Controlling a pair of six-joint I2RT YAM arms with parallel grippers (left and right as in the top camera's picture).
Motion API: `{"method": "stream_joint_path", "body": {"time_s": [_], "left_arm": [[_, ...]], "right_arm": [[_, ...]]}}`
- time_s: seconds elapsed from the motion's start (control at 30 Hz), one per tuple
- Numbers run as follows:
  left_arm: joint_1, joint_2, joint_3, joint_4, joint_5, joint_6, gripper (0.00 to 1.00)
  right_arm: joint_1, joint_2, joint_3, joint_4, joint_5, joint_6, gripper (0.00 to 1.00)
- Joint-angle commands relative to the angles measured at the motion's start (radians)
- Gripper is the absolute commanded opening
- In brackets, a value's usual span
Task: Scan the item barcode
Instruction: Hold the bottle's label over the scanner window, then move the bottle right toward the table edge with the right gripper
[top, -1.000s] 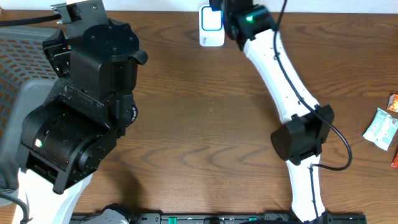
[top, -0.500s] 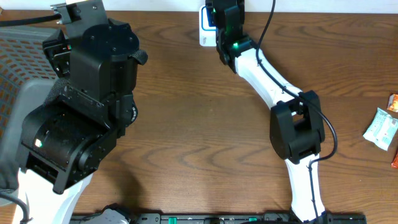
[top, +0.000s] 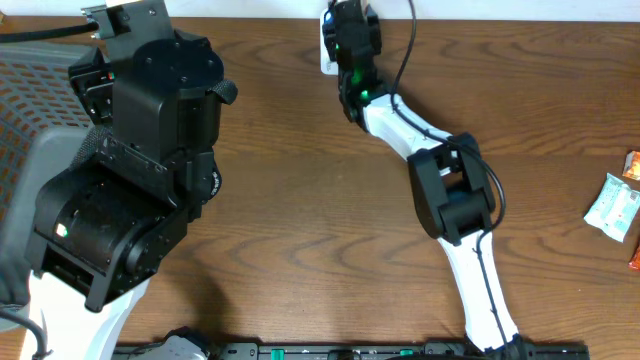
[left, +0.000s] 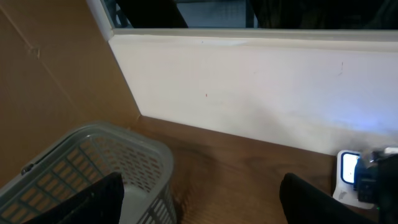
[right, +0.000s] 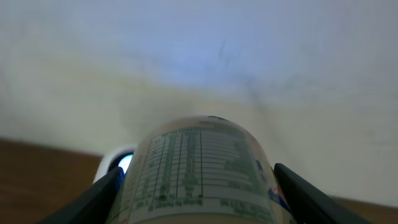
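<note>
At the far edge of the brown wooden table, the right gripper, clenched on the white cylindrical printed-label container, has swung left over the white blue-lit plastic scanner, so a read looks imminent. The left gripper hangs released, empty.

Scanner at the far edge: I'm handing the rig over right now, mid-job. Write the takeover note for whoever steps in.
Left gripper: open, empty, near the grey basket on the table's left.
Right gripper: shut on a labelled container, held in front of the white scanner, whose blue window is lit.
Done: item picked up and presented.
Left: the frames do not show whether the scan registered. Confirm it, and turn the container if the barcode faces away. More packets lie at the table's right edge.
</note>
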Motion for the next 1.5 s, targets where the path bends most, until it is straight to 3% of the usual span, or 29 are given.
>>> {"method": "stream_joint_path", "body": {"time_s": [0.0, 0.47, 0.67, 0.8, 0.97, 1.13, 1.3, 1.47], "left_arm": [[0.002, -0.003, -0.005, -0.002, -0.020, 0.002, 0.80], [0.002, -0.003, -0.005, -0.002, -0.020, 0.002, 0.81], [0.002, -0.003, -0.005, -0.002, -0.020, 0.002, 0.80], [0.002, -0.003, -0.005, -0.002, -0.020, 0.002, 0.81], [0.002, -0.003, -0.005, -0.002, -0.020, 0.002, 0.80], [0.002, -0.003, -0.005, -0.002, -0.020, 0.002, 0.81], [0.002, -0.003, -0.005, -0.002, -0.020, 0.002, 0.81], [0.002, -0.003, -0.005, -0.002, -0.020, 0.002, 0.80]], "right_arm": [[0.024, -0.003, 0.002, 0.017, 0.008, -0.035, 0.47], [0.030, -0.066, 0.003, -0.034, 0.142, -0.058, 0.50], [0.018, -0.274, 0.003, -0.248, 0.174, -0.095, 0.52], [-0.027, -0.430, 0.003, -0.465, 0.174, -0.021, 0.53], [-0.174, -0.554, 0.003, -0.826, 0.120, 0.251, 0.52], [-0.375, -0.551, 0.002, -1.097, -0.046, 0.441, 0.54], [-0.566, -0.485, 0.002, -1.250, -0.210, 0.506, 0.54], [-0.713, -0.412, 0.002, -1.347, -0.250, 0.531, 0.52]]}}
